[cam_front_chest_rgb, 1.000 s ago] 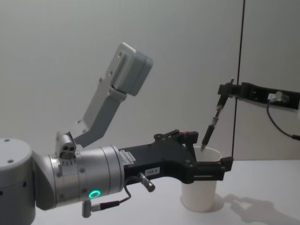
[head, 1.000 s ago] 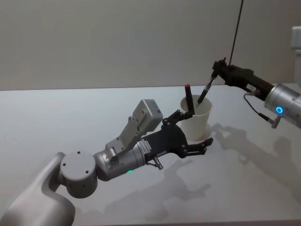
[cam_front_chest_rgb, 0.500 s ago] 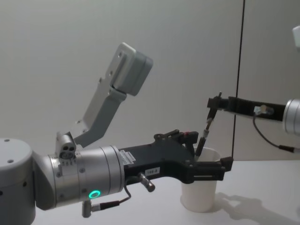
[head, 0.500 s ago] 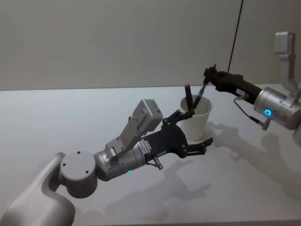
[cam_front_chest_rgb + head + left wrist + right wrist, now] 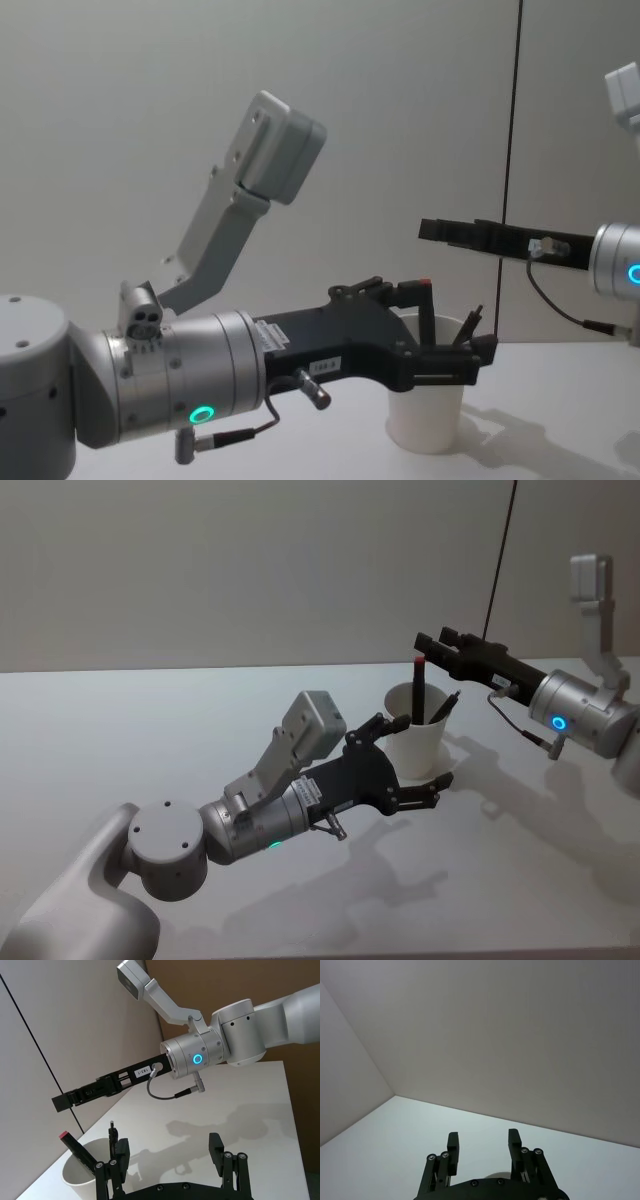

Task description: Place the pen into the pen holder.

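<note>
From the left wrist view, the right gripper [image 5: 62, 1102] hangs above the pen holder [image 5: 82, 1172], fingers apart and holding nothing; the head view shows the left gripper [image 5: 420, 760] spread wide beside that white paper cup without clamping it. The cup stands mid-bench toward the far edge. A black pen [image 5: 445, 706] leans inside, tip up toward the right rim, beside a red-capped pen [image 5: 417, 685].

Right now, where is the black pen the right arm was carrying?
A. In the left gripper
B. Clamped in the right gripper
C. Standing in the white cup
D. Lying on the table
C: the black pen leans inside the cup beside the red-capped pen, and the right gripper hangs open above it.
</note>
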`<action>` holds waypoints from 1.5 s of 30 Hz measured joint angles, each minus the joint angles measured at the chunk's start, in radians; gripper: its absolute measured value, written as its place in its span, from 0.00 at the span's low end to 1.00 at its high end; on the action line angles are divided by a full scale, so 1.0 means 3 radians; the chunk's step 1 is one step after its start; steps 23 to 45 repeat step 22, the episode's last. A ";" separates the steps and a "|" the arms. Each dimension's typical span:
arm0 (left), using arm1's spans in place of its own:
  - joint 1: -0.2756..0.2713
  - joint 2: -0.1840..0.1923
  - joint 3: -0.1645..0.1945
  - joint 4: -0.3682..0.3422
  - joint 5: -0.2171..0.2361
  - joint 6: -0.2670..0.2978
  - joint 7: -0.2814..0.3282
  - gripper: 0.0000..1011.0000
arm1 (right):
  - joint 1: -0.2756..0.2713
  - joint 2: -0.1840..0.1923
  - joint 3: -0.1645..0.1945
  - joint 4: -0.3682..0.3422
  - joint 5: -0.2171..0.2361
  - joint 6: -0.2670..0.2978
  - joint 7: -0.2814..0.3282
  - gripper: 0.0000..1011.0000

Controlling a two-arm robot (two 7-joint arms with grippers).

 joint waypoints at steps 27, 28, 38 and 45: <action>0.0000 0.0000 0.0000 0.0000 0.0000 0.0000 0.0000 0.99 | -0.0187 0.0092 0.0069 -0.0419 0.0173 0.0108 0.0016 0.99; 0.0000 0.0000 0.0000 0.0000 0.0000 0.0000 0.0000 0.99 | -0.0187 0.0092 0.0069 -0.0419 0.0173 0.0108 0.0016 0.99; 0.0000 0.0000 0.0000 0.0000 0.0000 0.0000 0.0000 0.99 | -0.0187 0.0092 0.0069 -0.0419 0.0173 0.0108 0.0016 0.99; 0.0000 0.0000 0.0000 0.0000 0.0000 0.0000 0.0000 0.99 | -0.0187 0.0092 0.0069 -0.0419 0.0173 0.0108 0.0016 0.99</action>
